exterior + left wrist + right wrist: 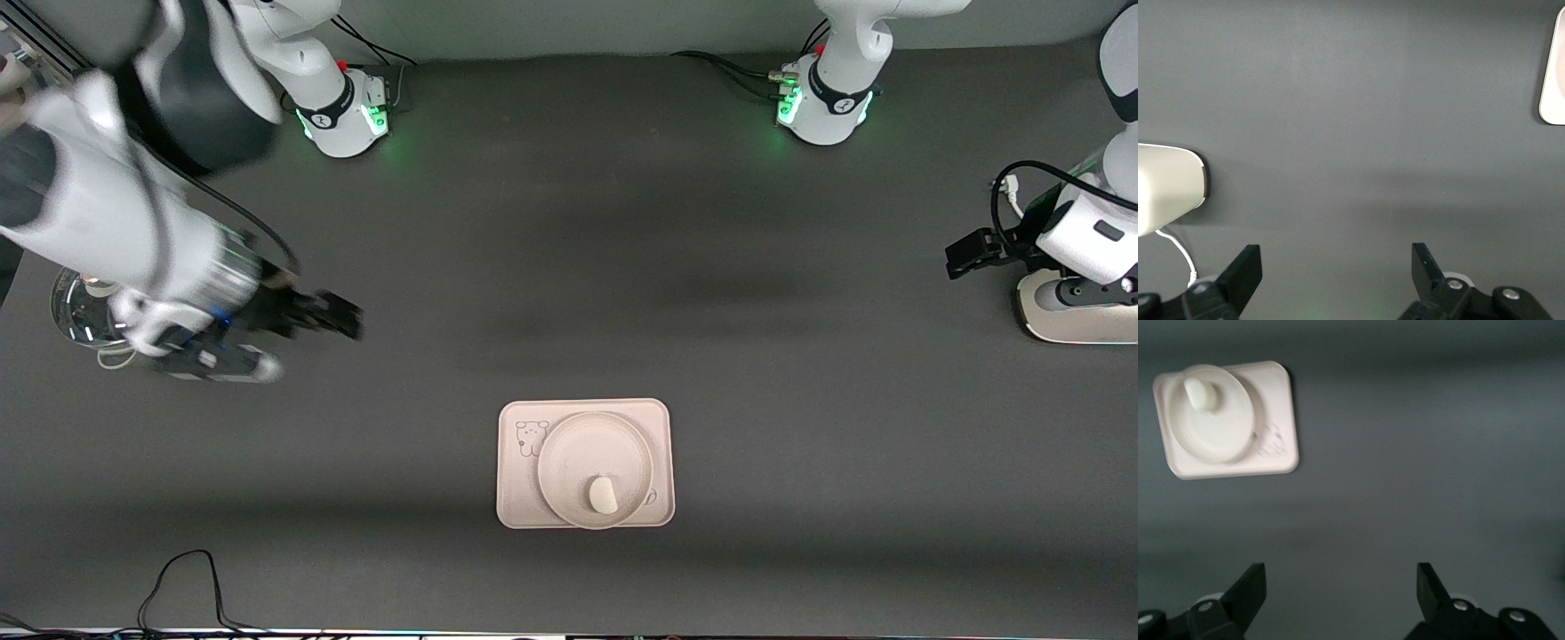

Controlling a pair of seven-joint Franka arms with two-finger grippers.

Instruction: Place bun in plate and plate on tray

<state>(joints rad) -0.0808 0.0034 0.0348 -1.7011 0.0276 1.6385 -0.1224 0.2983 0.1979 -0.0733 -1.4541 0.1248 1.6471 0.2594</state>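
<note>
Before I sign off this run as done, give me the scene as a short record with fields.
bun: in the plate
plate: on the tray
tray: on the table, near the front camera
left pincer: open, empty, at the left arm's end of the table
right pincer: open, empty, at the right arm's end
task: looks complete

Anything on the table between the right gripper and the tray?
Nothing: in the front view only bare dark table separates the open right gripper from the tray; the right wrist view shows the same.
</note>
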